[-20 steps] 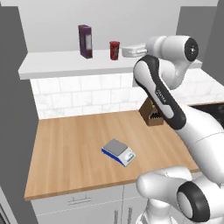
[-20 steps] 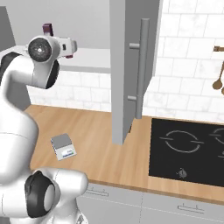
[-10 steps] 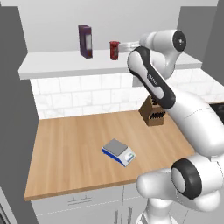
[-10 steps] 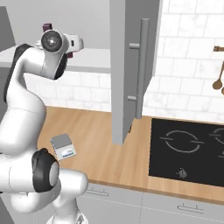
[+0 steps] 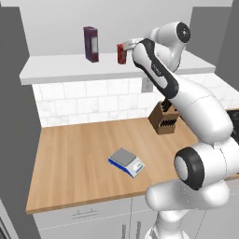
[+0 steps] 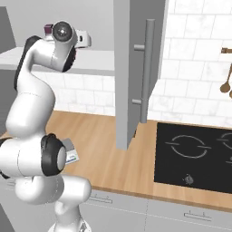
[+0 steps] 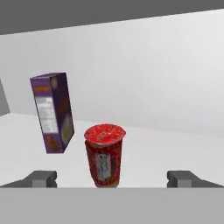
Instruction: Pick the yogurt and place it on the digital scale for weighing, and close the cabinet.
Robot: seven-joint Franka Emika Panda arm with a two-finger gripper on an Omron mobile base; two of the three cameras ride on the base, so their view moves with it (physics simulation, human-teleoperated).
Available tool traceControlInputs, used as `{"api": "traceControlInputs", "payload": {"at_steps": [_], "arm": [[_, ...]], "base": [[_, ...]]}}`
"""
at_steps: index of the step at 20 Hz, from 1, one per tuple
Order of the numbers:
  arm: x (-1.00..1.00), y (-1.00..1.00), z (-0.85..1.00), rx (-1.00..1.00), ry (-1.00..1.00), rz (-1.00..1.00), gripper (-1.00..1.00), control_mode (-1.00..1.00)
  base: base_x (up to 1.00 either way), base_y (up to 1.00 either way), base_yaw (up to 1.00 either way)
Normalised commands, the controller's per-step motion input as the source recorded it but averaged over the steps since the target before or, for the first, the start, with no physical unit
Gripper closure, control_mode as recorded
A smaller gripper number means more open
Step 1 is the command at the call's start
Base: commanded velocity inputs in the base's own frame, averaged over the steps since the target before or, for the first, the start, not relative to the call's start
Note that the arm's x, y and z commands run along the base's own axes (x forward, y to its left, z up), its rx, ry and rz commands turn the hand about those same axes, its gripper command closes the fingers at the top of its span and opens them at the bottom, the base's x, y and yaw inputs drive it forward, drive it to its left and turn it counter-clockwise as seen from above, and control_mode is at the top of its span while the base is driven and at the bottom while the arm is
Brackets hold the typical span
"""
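Both gripper (image 7: 112,178) fingertips are still short of the yogurt (image 7: 104,155), untouched, spread wide.

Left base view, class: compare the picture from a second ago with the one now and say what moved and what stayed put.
The white arm swung left along the cabinet shelf, carrying its open tool up to the small dark red yogurt cup with the red lid, which is still ahead of the fingertips, not yet gripped. The yogurt, the tall purple carton, the white and blue digital scale and the open grey cabinet door stayed put.
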Motion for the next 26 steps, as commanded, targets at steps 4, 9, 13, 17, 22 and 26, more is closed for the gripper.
{"api": "traceControlInputs", "payload": {"at_steps": [4,9,13,17,22,26], "arm": [[0.3,0.08,0.0,-0.01,0.01,0.0,-1.0,-1.0],[0.4,0.28,-0.01,-0.04,0.0,0.0,-1.0,-1.0],[0.34,0.07,0.0,0.0,0.0,0.0,-1.0,-1.0],[0.27,0.08,-0.14,0.0,0.0,0.0,-1.0,-1.0],[0.1,0.15,-0.29,-0.01,0.0,0.0,-1.0,-1.0],[0.11,0.23,-0.17,-0.01,0.0,0.0,-1.0,-1.0]], "base": [[0.0,0.0,0.0],[0.0,0.0,0.0],[0.0,0.0,0.0],[0.0,0.0,0.0],[0.0,0.0,0.0],[0.0,0.0,0.0]]}}
